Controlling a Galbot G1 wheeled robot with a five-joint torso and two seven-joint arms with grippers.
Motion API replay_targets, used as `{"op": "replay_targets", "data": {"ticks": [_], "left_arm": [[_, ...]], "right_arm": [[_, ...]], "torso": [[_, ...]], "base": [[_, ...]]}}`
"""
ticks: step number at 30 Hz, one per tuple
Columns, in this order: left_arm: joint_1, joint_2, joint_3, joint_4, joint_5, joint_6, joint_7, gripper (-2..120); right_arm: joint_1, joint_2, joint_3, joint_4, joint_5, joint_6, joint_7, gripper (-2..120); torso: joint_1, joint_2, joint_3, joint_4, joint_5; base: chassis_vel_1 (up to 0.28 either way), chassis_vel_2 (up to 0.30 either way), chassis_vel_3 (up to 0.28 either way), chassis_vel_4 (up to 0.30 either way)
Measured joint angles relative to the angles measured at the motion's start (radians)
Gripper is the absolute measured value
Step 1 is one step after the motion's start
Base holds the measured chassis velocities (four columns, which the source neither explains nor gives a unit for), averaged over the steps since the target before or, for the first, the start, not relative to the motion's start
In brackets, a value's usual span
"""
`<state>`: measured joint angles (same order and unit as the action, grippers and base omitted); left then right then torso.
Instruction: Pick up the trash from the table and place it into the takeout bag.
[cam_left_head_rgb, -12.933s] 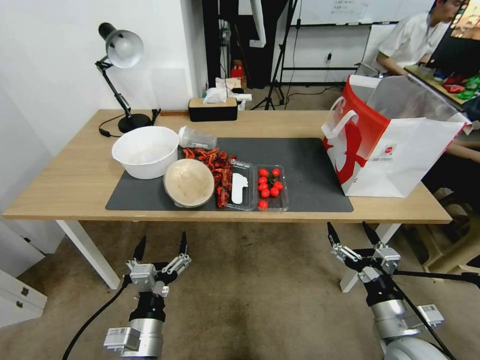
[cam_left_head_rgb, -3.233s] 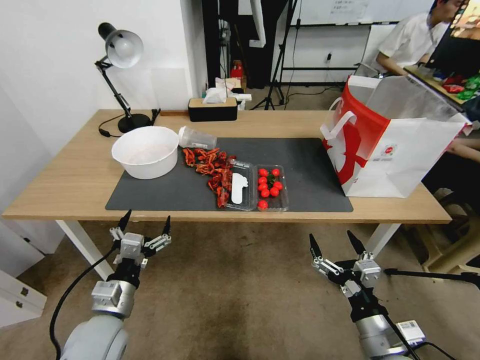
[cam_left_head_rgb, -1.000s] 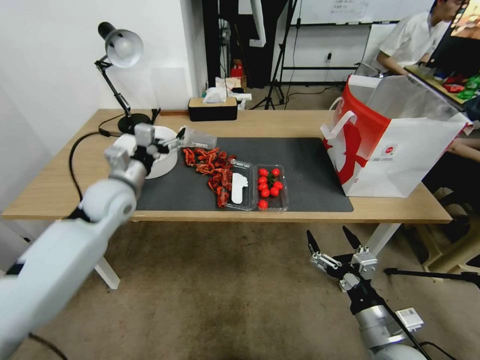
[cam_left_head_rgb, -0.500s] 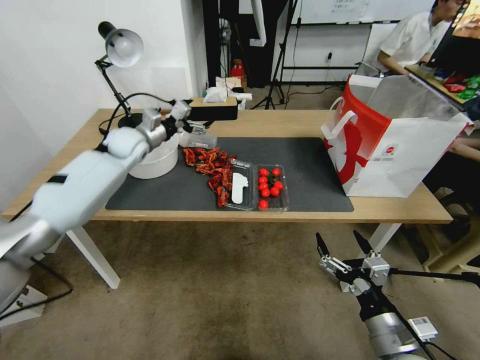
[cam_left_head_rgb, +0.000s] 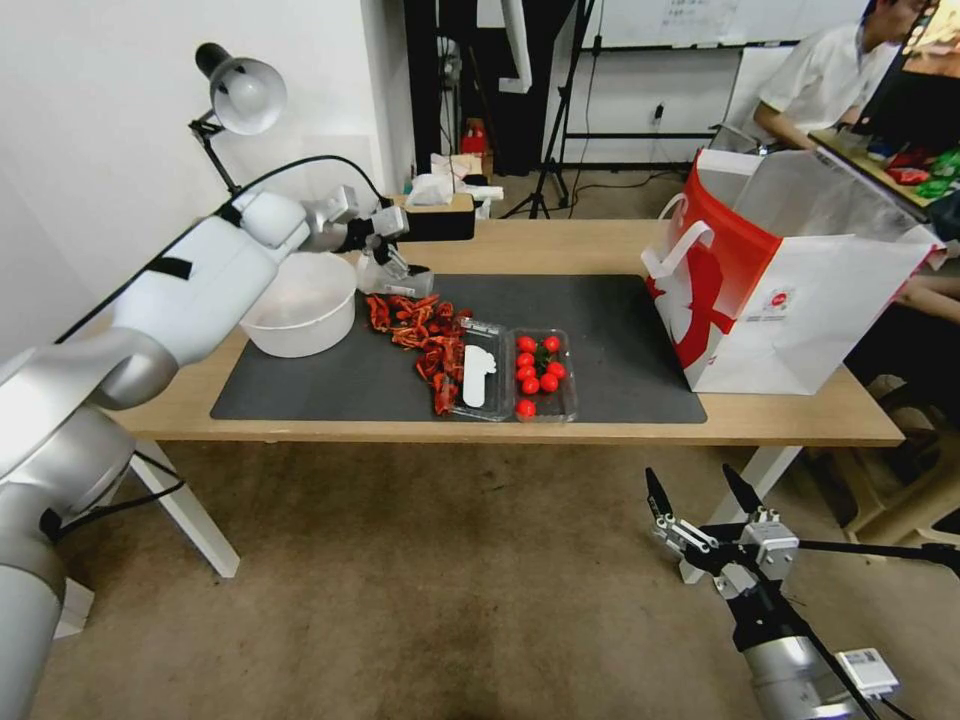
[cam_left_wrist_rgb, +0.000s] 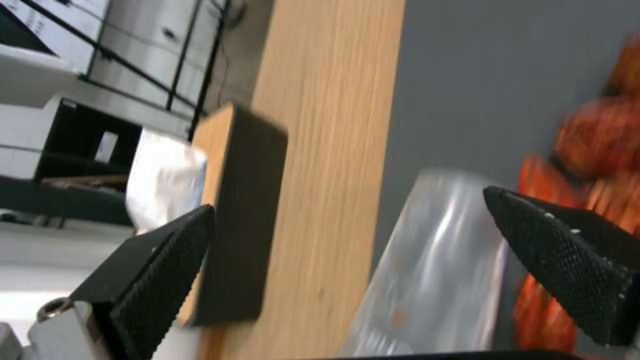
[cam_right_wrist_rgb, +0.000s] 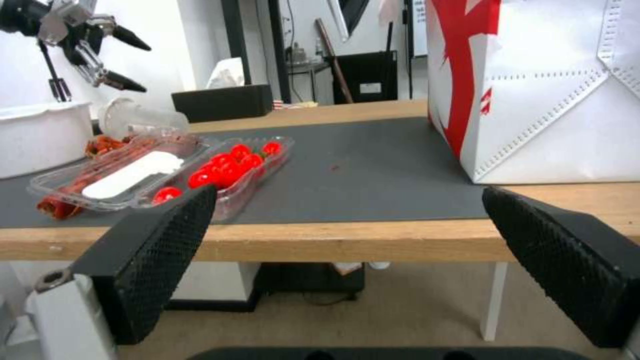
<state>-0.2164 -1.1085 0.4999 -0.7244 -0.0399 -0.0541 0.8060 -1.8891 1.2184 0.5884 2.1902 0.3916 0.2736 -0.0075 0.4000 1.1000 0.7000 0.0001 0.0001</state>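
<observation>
Light wood makes up the table (cam_left_head_rgb: 600, 245), topped by a flat dark grey mat (cam_left_head_rgb: 610, 340); from the head camera the left gripper (cam_left_head_rgb: 397, 252) hangs above the clear plastic cup (cam_left_head_rgb: 388, 277), which lies on its side at the mat's far edge between the big white bowl (cam_left_head_rgb: 295, 310) and a scatter of crinkled red scraps (cam_left_head_rgb: 420, 335). Its fingers are spread and grip nothing. Beside the scraps sit two clear trays, one with round red tomatoes (cam_left_head_rgb: 538, 372). The stiff paper takeout bag (cam_left_head_rgb: 790, 290), red and white with white loop handles, stands open at the table's right end. The right gripper (cam_left_head_rgb: 708, 500) waits low in front of the table over the carpet, prongs apart and empty. The left wrist camera adds what the head misses: the textured black fingertips (cam_left_wrist_rgb: 170, 250) stand wide on either side of the cup (cam_left_wrist_rgb: 433, 280), not touching its glossy translucent wall, with a dark tissue box (cam_left_wrist_rgb: 243, 210) on bare wood beyond. The right wrist camera looks level along the table edge, its own rough black fingers (cam_right_wrist_rgb: 160, 235) wide apart, showing the tomato tray (cam_right_wrist_rgb: 227, 170), the bag's creased white side (cam_right_wrist_rgb: 553, 100), and far off the left gripper (cam_right_wrist_rgb: 117, 55) poised over the cup (cam_right_wrist_rgb: 143, 120).
</observation>
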Motion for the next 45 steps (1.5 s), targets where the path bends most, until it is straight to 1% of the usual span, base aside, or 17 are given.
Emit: {"op": "replay_targets", "data": {"ticks": [1,2,3,4,6,13,15,19,21,22,23,26,27,29,32,40,45], "left_arm": [[0.0,0.0,0.0,0.0,0.0,0.0,0.0,100],[-0.006,-0.008,-0.001,0.003,0.062,-0.002,0.01,100],[-0.009,-0.013,-0.002,0.004,0.094,-0.003,0.024,100],[-0.009,-0.013,-0.002,0.004,0.094,-0.003,0.024,100],[-0.014,-0.025,-0.004,0.011,0.143,-0.01,0.053,100],[-0.024,-0.055,-0.004,0.057,0.196,-0.013,0.077,100],[-0.031,-0.072,-0.004,0.08,0.22,-0.011,0.092,100],[-0.039,-0.092,-0.003,0.111,0.243,-0.01,0.097,100],[-0.04,-0.098,-0.002,0.12,0.25,-0.01,0.1,100],[-0.04,-0.104,-0.001,0.127,0.261,-0.009,0.117,100],[-0.04,-0.104,-0.001,0.127,0.261,-0.009,0.117,100],[-0.04,-0.115,-0.005,0.135,0.308,-0.007,0.134,100],[-0.04,-0.115,-0.005,0.135,0.308,-0.007,0.134,100],[-0.04,-0.127,-0.009,0.146,0.35,-0.008,0.135,100],[-0.041,-0.136,-0.012,0.156,0.368,-0.008,0.133,100],[-0.047,-0.16,-0.016,0.193,0.377,-0.008,0.109,100],[-0.043,-0.17,-0.021,0.198,0.397,-0.006,0.1,100]], "right_arm": [[0.0,0.0,0.0,0.0,0.0,0.0,0.0,100],[-0.002,0.001,0.001,0.0,0.0,0.003,0.0,100],[-0.004,0.002,0.002,0.0,0.0,0.005,0.0,100],[-0.004,0.002,0.002,0.0,0.0,0.005,0.0,100],[-0.006,0.004,0.002,-0.001,0.0,0.006,0.0,100],[-0.003,0.003,0.002,-0.002,0.0,0.006,0.0,100],[-0.002,0.005,0.002,-0.003,0.0,0.006,0.0,100],[-0.003,0.009,0.001,-0.005,0.0,0.006,0.0,100],[-0.003,0.01,0.001,-0.006,0.0,0.006,0.0,100],[-0.003,0.012,0.0,-0.007,0.0,0.006,0.0,100],[-0.003,0.012,0.0,-0.007,0.0,0.006,0.0,100],[-0.003,0.017,-0.002,-0.007,-0.001,0.006,0.0,100],[-0.003,0.017,-0.002,-0.007,-0.001,0.006,0.0,100],[-0.006,0.024,-0.004,-0.007,-0.006,0.006,0.0,100],[-0.01,0.029,-0.006,-0.007,-0.013,0.006,0.0,100],[-0.021,0.033,-0.003,-0.004,-0.015,0.006,-0.001,100],[-0.023,0.035,-0.003,-0.002,-0.015,0.006,-0.002,100]], "torso": [[0.0,0.0,0.0,0.0,0.0],[0.0,0.0,0.0,0.0,0.0],[0.0,0.0,0.0,0.0,-0.0001],[0.0,0.0,0.0,0.0,-0.0001],[0.0,0.0,0.0,-0.0002,0.0],[0.0,0.0,0.0,0.0,-0.0002],[0.0,0.0,0.0,-0.0001,-0.0001],[0.0,0.0,0.0,-0.0001,0.0],[0.0,0.0,0.0,-0.0001,0.0001],[0.0,0.0,0.0,-0.0001,-0.0001],[0.0,0.0,0.0,-0.0001,-0.0001],[0.0,0.0,0.0,0.0,-0.0001],[0.0,0.0,0.0,0.0,-0.0001],[0.0,0.0,0.0,-0.0001,-0.0001],[0.0,0.0,0.0,-0.0001,-0.0001],[0.0,0.0,0.0,-0.0001,-0.0002],[0.0,0.0,0.0,-0.0001,-0.0001]], "base": [[0.0,0.0,0.0,0.0],[0.0,0.0,0.0,0.0],[0.0,0.0,0.0,0.0],[0.0,0.0,0.0,0.0],[0.0,0.0,0.0,0.0],[0.0,0.0,0.0,0.0],[0.0,0.0,0.0,0.0],[0.0,0.0,0.0,0.0],[0.0,0.0,0.0,0.0],[0.0,0.0,0.0,0.0],[0.0,0.0,0.0,0.0],[0.0,0.0,0.0,0.0],[0.0,0.0,0.0,0.0],[0.0,0.0,0.0,0.0],[0.0,0.0,0.0,0.0],[0.0,0.0,0.0,0.0],[0.0,0.0,0.0,0.0]]}}
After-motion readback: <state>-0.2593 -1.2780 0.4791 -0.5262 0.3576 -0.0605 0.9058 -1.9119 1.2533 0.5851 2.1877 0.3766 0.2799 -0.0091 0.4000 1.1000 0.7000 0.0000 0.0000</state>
